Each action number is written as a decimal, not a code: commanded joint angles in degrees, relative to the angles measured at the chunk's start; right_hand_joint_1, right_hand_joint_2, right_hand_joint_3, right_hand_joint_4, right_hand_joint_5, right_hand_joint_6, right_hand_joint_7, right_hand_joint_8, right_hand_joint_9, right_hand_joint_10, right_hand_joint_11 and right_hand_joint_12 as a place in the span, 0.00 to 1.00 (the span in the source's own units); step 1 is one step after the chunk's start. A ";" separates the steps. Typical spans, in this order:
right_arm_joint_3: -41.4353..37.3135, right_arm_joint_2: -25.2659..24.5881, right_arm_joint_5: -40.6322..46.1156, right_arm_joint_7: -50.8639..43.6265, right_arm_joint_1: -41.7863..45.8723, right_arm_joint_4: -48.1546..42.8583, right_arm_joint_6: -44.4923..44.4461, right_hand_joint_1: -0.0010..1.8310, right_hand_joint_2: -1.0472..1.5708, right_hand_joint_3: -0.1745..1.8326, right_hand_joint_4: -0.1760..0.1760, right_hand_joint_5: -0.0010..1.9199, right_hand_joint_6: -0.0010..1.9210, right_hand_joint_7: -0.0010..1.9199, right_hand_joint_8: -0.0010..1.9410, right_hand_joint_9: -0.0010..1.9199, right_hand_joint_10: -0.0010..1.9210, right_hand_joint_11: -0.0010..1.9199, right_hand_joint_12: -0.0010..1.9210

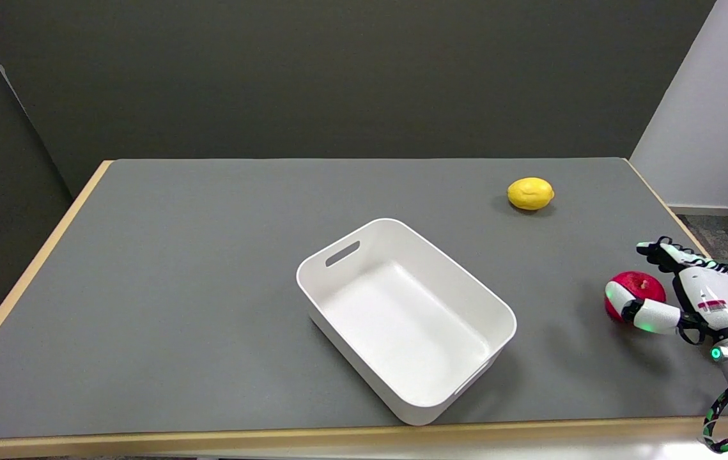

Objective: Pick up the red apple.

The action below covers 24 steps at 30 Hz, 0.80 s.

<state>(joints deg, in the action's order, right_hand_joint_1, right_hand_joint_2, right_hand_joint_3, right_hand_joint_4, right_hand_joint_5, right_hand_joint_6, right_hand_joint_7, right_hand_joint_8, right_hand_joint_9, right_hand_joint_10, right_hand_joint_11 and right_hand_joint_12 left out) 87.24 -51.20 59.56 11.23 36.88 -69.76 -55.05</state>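
Over on the right side of the table (pixel 210 268), near its edge, sits the apple (pixel 640 289), red, stem up, resting on the grey mat. The right hand (pixel 689 297) is right there with it, arm coming in from the lower right corner. One finger curls along the near side of the apple, its white tip lying across the fruit's front left. The other fingers (pixel 664 250) reach past on the far right side, dark tips poking out beyond the apple's top edge. So the apple lies between them, cupped from two sides, with the palm just to its right. The fingers are spread around it, not clamped tight, and I can't tell from here whether they're truly gripping or only touching. The apple looks to be down on the mat.

In the middle of the table there's a white bin (pixel 466 275), turned at an angle, handle slot at its far end, well apart from the hand. Further back, towards the far right, a lemon (pixel 530 193) lies on its own, well away from the apple.
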 commanded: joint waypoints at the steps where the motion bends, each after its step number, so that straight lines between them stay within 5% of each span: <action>1: 2.56 -0.52 0.22 0.01 0.15 0.32 0.45 0.13 0.59 0.52 0.54 0.15 0.29 0.21 0.27 0.18 0.49 0.16 0.81; 18: 4.16 -0.57 -0.34 -0.23 -0.92 0.98 0.20 0.17 0.61 0.49 0.53 0.16 0.28 0.22 0.26 0.17 0.51 0.17 0.81; 24: 4.37 -0.36 -2.47 -1.02 -2.19 1.89 -0.47 0.35 0.64 0.53 0.53 0.16 0.31 0.25 0.29 0.22 0.55 0.20 0.84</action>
<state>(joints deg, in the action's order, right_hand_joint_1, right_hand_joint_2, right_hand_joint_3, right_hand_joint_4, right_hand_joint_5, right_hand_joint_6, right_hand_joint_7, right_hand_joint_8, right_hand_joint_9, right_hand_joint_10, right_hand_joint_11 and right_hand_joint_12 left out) 90.48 -51.86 59.60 11.17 36.48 -69.11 -54.71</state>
